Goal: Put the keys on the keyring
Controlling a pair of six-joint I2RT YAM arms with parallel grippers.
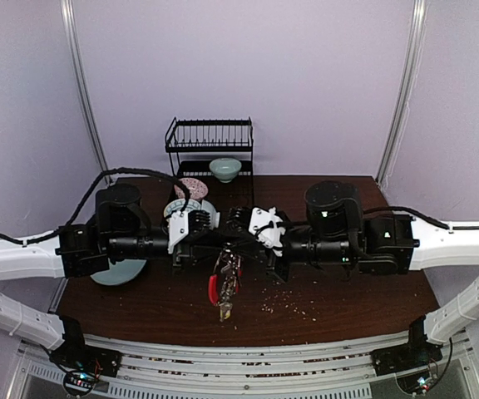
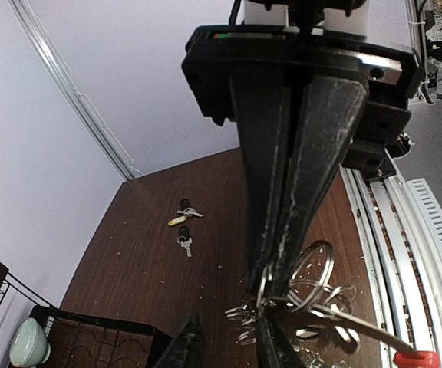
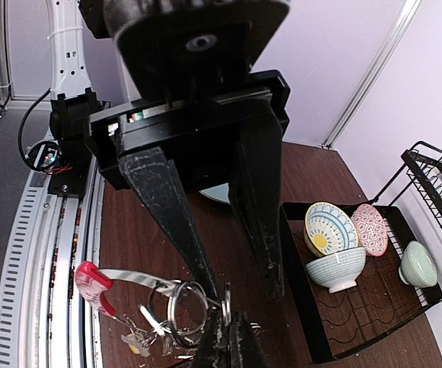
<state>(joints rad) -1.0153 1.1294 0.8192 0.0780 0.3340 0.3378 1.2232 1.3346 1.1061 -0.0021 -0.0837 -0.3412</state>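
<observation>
My right gripper (image 2: 265, 293) is shut on a thin ring of the keyring (image 2: 318, 270) and holds it above the table. The bunch hangs below it in the top view (image 1: 225, 278), with its red clip (image 1: 213, 289) at the side. My left gripper (image 3: 244, 287) is open and faces the right one, with its fingertips on either side of the pinched ring (image 3: 229, 303). The large ring (image 3: 183, 307) and the red clip (image 3: 90, 285) hang to the left. A few loose keys (image 2: 184, 218) with dark and yellow heads lie on the table beyond. In the top view both grippers meet at mid-table, left (image 1: 219, 244) and right (image 1: 238, 241).
A black dish rack (image 1: 210, 145) stands at the back with a pale green bowl (image 1: 224, 169). Patterned bowls (image 3: 336, 268) sit in its lower tray. A light blue plate (image 1: 119, 270) lies under the left arm. Crumbs are scattered over the brown table (image 1: 323, 307).
</observation>
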